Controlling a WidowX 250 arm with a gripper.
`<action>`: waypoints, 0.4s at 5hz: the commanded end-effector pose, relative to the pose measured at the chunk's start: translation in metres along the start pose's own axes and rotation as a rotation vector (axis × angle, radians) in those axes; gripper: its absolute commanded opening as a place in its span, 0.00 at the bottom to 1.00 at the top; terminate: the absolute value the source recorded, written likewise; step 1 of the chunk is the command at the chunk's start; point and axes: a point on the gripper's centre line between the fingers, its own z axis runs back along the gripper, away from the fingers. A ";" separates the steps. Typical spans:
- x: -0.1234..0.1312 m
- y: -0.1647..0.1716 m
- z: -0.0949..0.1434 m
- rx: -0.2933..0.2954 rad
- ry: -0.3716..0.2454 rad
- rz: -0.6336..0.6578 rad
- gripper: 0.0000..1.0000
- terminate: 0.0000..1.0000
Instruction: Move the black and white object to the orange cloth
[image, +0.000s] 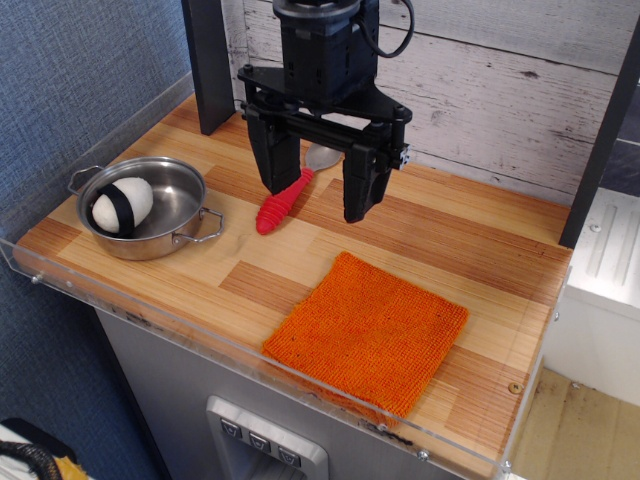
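Observation.image shows black and white object in pot, left of open hand

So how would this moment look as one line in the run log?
claw: open, above spoon | rice ball: in steel pot | orange cloth: bare | step: not grasped

Rice ball in pot — orange cloth apart

The wooden-plank table has a clear plastic rim along its near and left edges. On it, at nine o'clock, stands a steel pot. Near the centre, toward twelve, lies a red-handled spoon. At five o'clock an orange cloth lies flat, reaching close to the near edge.
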 end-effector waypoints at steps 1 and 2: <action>0.000 0.000 0.000 0.000 0.000 0.000 1.00 0.00; -0.005 0.025 -0.002 0.002 -0.065 -0.005 1.00 0.00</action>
